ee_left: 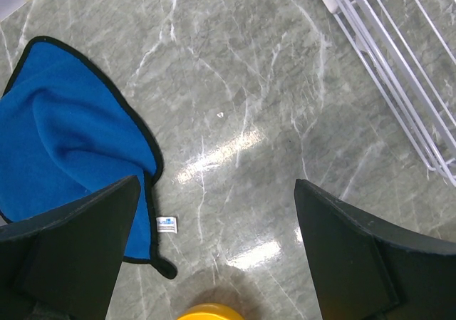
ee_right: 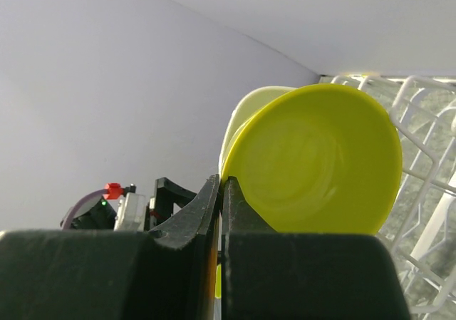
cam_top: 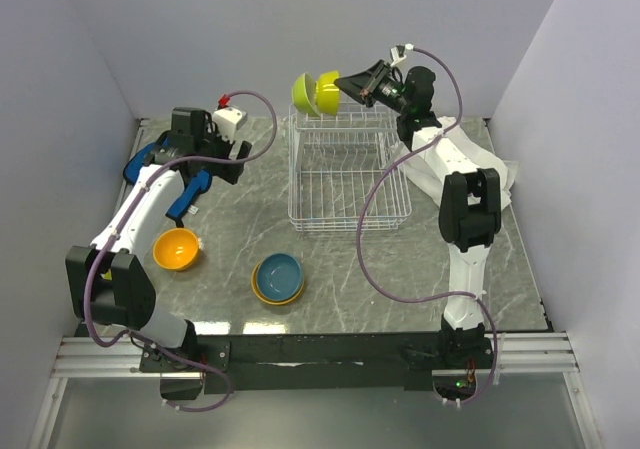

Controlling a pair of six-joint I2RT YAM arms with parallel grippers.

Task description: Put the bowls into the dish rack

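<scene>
Right gripper [ee_right: 221, 188] is pinched tight on the rim of a lime green bowl [ee_right: 313, 163], held on edge above the far end of the dish rack [cam_top: 345, 184], with a second lime bowl [cam_top: 303, 91] just beside it. Left gripper [ee_left: 217, 192] gapes wide and empty over the marble table [ee_left: 235, 106], where the orange bowl [cam_top: 177, 249] and light blue bowl [cam_top: 279, 274] sit

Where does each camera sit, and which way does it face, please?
Top external: overhead behind the robot, looking down at grey marble table; left arm, right arm show.
Left wrist: faces down at bare marble between open left pincer, blue cloth off to the left.
Right wrist: looks along right pincer gripping glossy lime green bowl.
Shared: white wire dish rack, all three.
</scene>
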